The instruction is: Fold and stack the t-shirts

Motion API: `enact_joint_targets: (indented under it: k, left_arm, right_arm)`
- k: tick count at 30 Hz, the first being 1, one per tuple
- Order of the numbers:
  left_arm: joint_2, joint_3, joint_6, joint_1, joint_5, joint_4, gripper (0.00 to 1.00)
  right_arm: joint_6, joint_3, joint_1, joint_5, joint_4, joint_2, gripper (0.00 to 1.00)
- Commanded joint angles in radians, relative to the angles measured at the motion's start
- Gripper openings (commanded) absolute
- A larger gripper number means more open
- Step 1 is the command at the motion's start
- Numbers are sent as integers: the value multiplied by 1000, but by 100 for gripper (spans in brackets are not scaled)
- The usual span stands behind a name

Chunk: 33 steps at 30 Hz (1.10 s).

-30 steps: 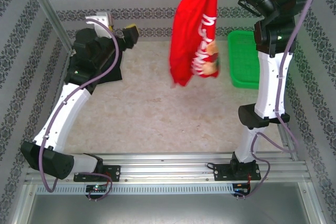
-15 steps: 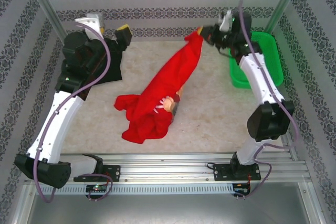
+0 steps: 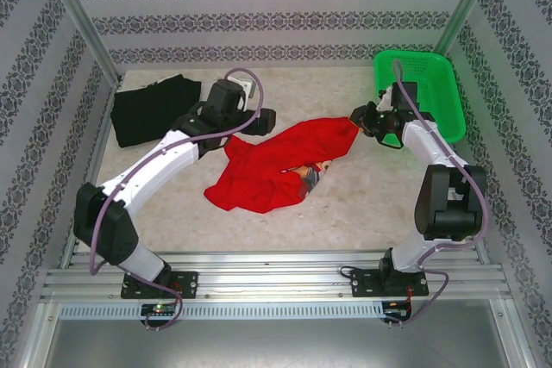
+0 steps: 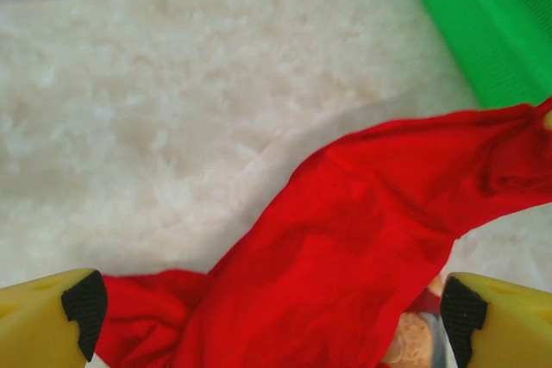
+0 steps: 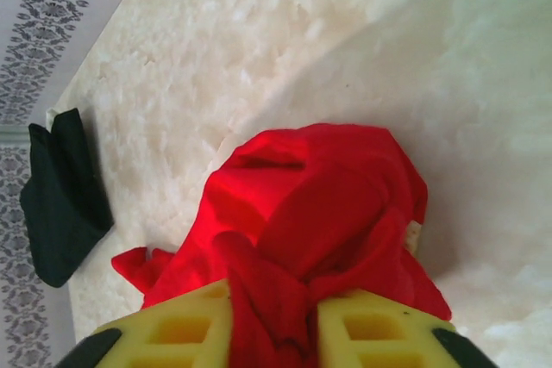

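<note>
The red t-shirt [image 3: 276, 165] lies crumpled in the middle of the table, with a bit of its bear print [image 3: 309, 177] showing. My right gripper [image 3: 355, 118] is low at the shirt's right end, and its yellow fingers [image 5: 190, 325] pinch a bunch of the red cloth [image 5: 319, 204]. My left gripper [image 3: 259, 122] hovers open over the shirt's upper left part; red cloth [image 4: 362, 239] lies below its wide-apart fingertips [image 4: 82, 303]. The black t-shirt [image 3: 155, 109] lies folded at the back left of the table, also in the right wrist view [image 5: 60, 204].
A green mesh basket [image 3: 414, 58] stands at the back right corner, just behind my right gripper, and its corner appears in the left wrist view [image 4: 500, 23]. Patterned walls and metal posts enclose the table. Bare tabletop lies in front of the red shirt.
My right arm has come down from high up and laid the hanging red shirt onto the table. My left arm has swung in from the back left to above the shirt, uncovering the black shirt.
</note>
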Motion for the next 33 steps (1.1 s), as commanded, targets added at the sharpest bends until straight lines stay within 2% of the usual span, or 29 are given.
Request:
enact_joint_targets:
  k: [1, 4, 6, 11, 15, 17, 21, 23, 24, 28, 33]
  left_arm:
    - [68, 73, -46, -18, -64, -126, 100]
    - [112, 88, -105, -17, -100, -220, 100]
    - [109, 53, -150, -16, -73, -220, 100]
    - [105, -40, -222, -16, 30, -136, 99]
    - [162, -16, -212, -19, 83, -169, 95]
    - [197, -4, -208, -19, 73, -175, 92]
    - [270, 21, -224, -20, 102, -142, 80]
    - [297, 26, -234, -20, 126, -107, 80]
    - [308, 20, -240, -20, 145, -77, 76]
    - [329, 17, -257, -20, 205, -15, 34]
    - [282, 7, -250, -20, 215, 7, 8]
  right_arm:
    - [-64, 6, 1, 50, -92, 0, 33]
    - [-113, 26, 0, 124, -192, -40, 40]
    - [-133, 23, 0, 173, -262, -80, 46]
    - [-141, -108, 23, 222, -295, -250, 74]
    - [-164, -203, 56, 170, -267, -366, 98]
    - [-176, -241, 68, 171, -259, -395, 98]
    - [-175, -254, 69, 220, -302, -374, 98]
    - [-176, -250, 70, 228, -306, -350, 98]
    - [-177, -247, 70, 233, -302, -335, 98]
    - [-179, -223, 67, 256, -286, -271, 97]
    - [-183, -184, 65, 289, -257, -186, 94]
